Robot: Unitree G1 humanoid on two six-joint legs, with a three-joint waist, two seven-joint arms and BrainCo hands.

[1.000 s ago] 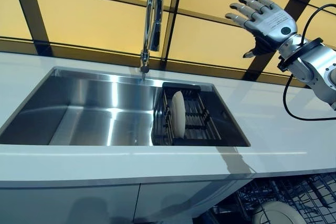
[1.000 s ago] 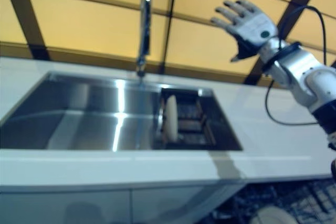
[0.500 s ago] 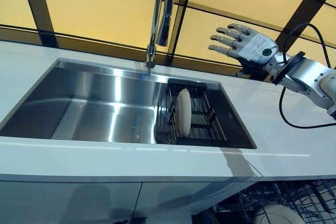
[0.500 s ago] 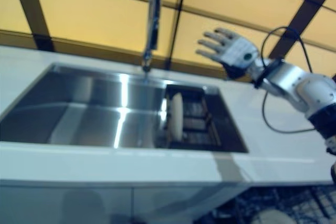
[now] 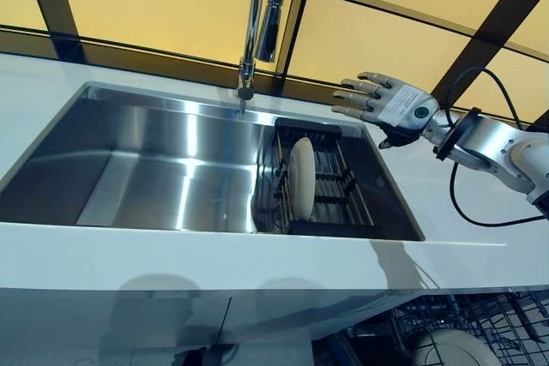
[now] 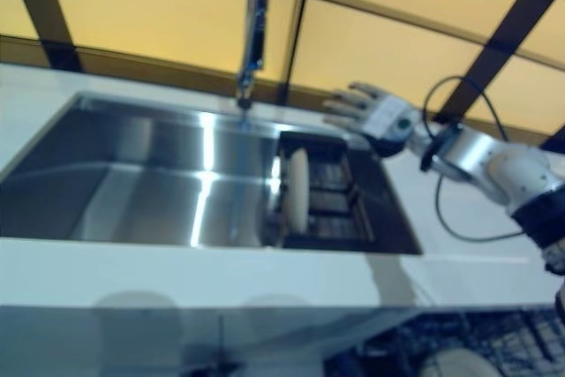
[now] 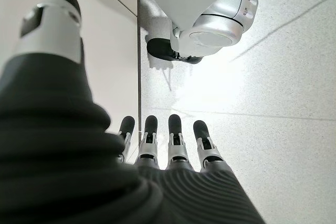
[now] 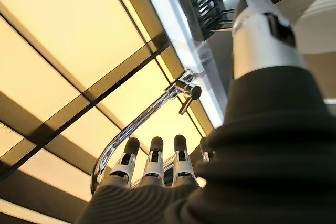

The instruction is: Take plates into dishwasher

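Your right hand (image 5: 396, 110) hangs open and empty over the sink's back right corner, near the plate (image 5: 301, 180) standing on edge in the black rack (image 5: 330, 199), so a crooked grab could knock the plate over, while your left hand (image 7: 157, 145) points at the floor, open and empty.

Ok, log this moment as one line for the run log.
right hand: open, above sink's right rim | left hand: open, idle, low | plate: upright in sink rack | second plate: in dishwasher rack
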